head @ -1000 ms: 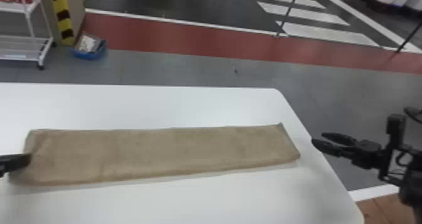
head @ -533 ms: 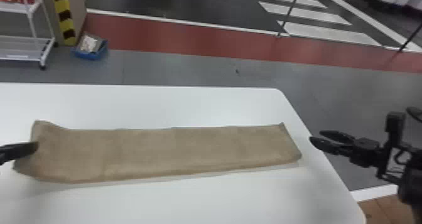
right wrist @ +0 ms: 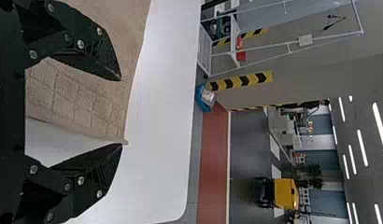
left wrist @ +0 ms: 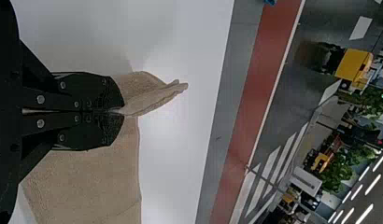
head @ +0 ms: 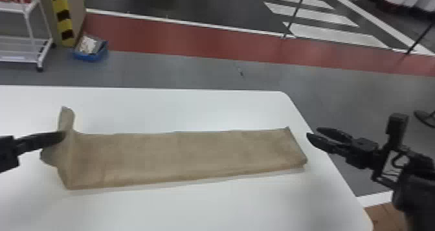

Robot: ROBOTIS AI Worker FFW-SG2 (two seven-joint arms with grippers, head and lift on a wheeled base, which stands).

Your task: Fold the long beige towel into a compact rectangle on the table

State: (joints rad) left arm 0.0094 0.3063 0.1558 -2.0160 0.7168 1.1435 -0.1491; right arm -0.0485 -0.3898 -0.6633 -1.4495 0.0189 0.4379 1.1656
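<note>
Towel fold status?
Done, by the look of it: towel is a long, narrow strip, mostly flat on the table.
In hand: left gripper has its jaws shut on the strip's raised left end.
Left: the crosswise folding, likely, as the strip spans most of its length. Right gripper waits by the right end, jaws open.

No readable text, labels, brands or numbers. Sign-like markings only: yellow-and-black hazard stripes on the edge of a tan upright panel, white crosswalk bars on the dark floor.
</note>
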